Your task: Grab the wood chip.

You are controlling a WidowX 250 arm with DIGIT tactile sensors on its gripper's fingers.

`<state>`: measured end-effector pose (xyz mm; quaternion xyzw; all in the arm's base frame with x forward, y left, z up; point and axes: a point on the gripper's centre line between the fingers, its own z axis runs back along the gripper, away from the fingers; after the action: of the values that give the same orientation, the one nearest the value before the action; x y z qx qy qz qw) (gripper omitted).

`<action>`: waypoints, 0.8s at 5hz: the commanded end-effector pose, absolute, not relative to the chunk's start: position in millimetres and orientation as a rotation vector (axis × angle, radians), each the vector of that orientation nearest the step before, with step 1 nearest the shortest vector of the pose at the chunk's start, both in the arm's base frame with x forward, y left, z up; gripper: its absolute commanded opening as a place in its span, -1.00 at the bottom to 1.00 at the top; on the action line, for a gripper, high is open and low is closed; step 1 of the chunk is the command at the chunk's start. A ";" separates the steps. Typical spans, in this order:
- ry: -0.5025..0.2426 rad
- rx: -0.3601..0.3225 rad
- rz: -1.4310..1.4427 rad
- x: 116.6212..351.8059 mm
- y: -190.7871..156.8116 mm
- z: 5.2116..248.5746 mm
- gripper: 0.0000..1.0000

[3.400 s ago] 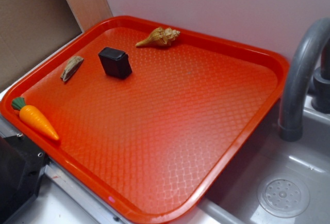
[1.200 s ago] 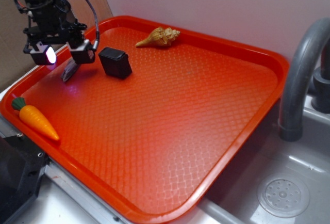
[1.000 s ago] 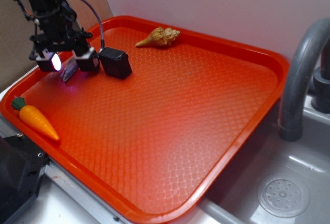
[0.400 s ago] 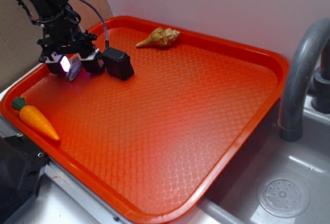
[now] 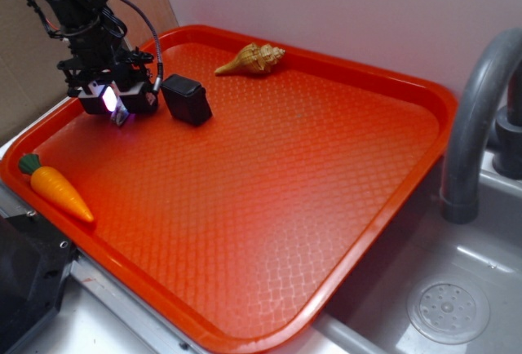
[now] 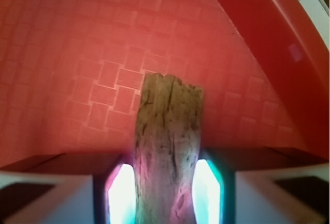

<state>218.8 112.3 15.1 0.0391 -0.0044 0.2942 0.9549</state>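
Gripper (image 6: pixel 165 193) pinches the wood chip (image 6: pixel 167 146) over the red tray (image 5: pixel 391 85); shell (image 5: pixel 251 58), carrot (image 5: pixel 57 189), black block (image 5: pixel 187 99) inside

Exterior view: camera set high and off to one side, looking down obliquely across the whole red tray (image 5: pixel 269 199), with a sink (image 5: pixel 457 289) at lower right of frame. Wrist view: mounted at the gripper (image 5: pixel 121 103), facing down, very close to the tray floor (image 6: pixel 77 53). Both views share the tray's upper-left area of the exterior frame.
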 end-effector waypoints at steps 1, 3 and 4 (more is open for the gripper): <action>0.028 0.132 0.621 210.6 88.4 69.3 -1.00; -0.061 0.077 0.467 206.8 43.4 127.0 -1.00; -0.113 0.013 0.377 202.7 11.3 161.3 -1.00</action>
<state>205.0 7.7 145.6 0.0113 -0.0279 0.1953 0.9803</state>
